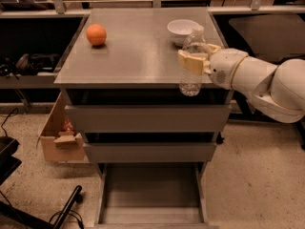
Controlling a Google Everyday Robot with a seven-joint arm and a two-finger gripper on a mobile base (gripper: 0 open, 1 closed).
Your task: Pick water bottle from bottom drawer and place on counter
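Observation:
My gripper (pixel 195 61) is shut on the water bottle (pixel 192 80), a clear ribbed bottle with a white cap, held upright in the air. The bottle hangs over the front right edge of the grey counter (pixel 138 51), its base just past the edge, its cap overlapping the white bowl in view. The white arm reaches in from the right. The bottom drawer (pixel 150 194) is pulled open below and its tray holds nothing that I can see.
An orange (pixel 96 34) sits at the counter's back left. A white bowl (pixel 182 30) sits at the back right, just behind the bottle. The two upper drawers (pixel 147 118) are closed. A cardboard box (pixel 59 137) stands on the floor at left.

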